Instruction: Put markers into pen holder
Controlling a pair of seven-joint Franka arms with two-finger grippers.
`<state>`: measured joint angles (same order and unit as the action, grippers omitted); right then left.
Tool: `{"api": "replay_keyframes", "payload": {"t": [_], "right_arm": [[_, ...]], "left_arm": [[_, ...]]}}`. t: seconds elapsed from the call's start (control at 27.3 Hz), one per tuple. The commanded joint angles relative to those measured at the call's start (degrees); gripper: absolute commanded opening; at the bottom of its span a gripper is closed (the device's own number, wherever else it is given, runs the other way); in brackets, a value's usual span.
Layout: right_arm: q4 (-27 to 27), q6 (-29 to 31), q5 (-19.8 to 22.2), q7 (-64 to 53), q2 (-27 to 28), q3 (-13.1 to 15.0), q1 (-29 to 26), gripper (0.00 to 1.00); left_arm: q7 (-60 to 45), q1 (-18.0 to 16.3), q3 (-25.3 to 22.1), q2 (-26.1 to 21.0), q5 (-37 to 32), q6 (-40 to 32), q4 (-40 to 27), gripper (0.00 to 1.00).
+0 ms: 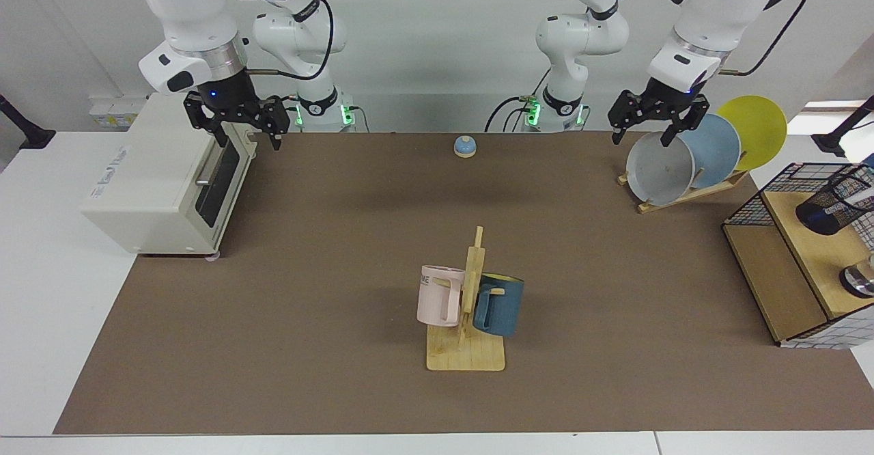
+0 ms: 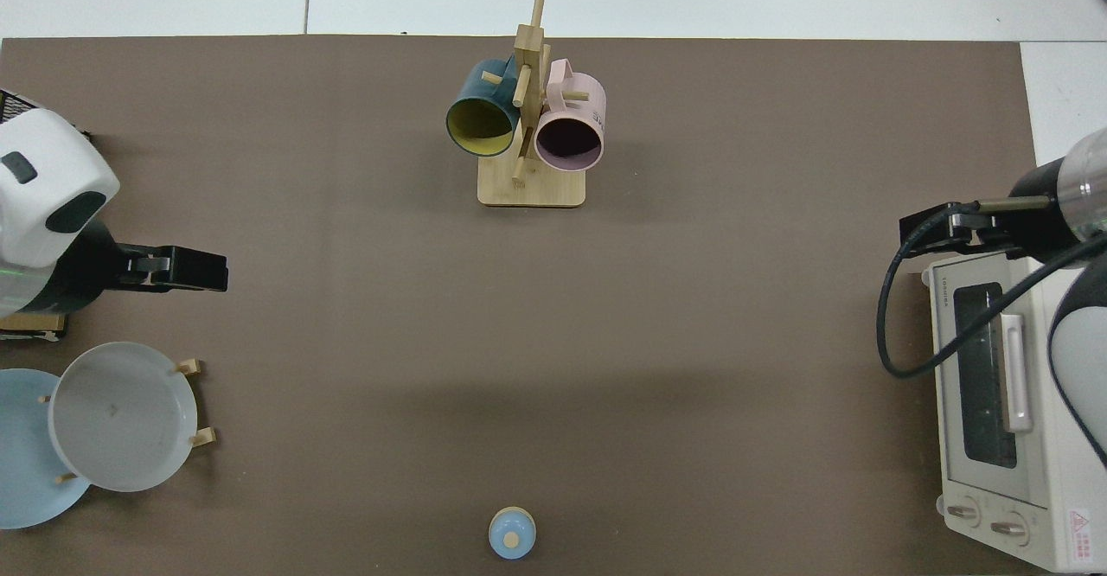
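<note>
The pen holder [image 1: 827, 207], a black wire-mesh cup, lies tilted on the wooden shelf at the facing view's far right. A slim white marker [image 1: 860, 199] shows at its mouth, partly cut off by the frame edge. My left gripper [image 1: 640, 138] hangs open and holds nothing, above the grey plate and well to the left of the holder. In the top view the left gripper [image 2: 195, 269] is at the left edge, and the holder is out of sight there. My right gripper [image 1: 248, 138] waits open by the toaster oven's top front corner, also seen as the right gripper [image 2: 930, 226] from above.
A mug tree [image 1: 466, 318] with a pink and a blue mug stands mid-table. A toaster oven [image 1: 160, 182] sits at the left. A plate rack [image 1: 683, 195] holds three plates. A blue bell [image 1: 464, 146] sits at the back, and a black wire basket frame [image 1: 751, 212] rings the shelf.
</note>
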<state>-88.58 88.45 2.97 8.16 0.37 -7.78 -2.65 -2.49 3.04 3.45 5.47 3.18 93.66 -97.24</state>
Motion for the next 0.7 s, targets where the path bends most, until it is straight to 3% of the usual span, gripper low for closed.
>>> {"api": "replay_keyframes", "payload": {"t": [0.0,0.37,0.66], "right_arm": [[-1.0,0.9,-1.0,0.9,-0.9,-0.1,-0.3,1.00],[-0.9,0.9,-1.0,1.0,-0.9,-0.1,-0.3,1.00],[-0.9,0.9,-1.0,0.9,-0.9,-0.1,-0.3,1.00]], "left_arm": [[0.2,4.0,-3.1,0.7,-2.2,1.6,-1.5,1.00],[1.5,6.2,-4.9,-4.5,-3.6,5.7,-1.6,1.00],[2.0,6.1,-4.9,-4.2,-3.4,4.9,-1.4,1.00]]}}
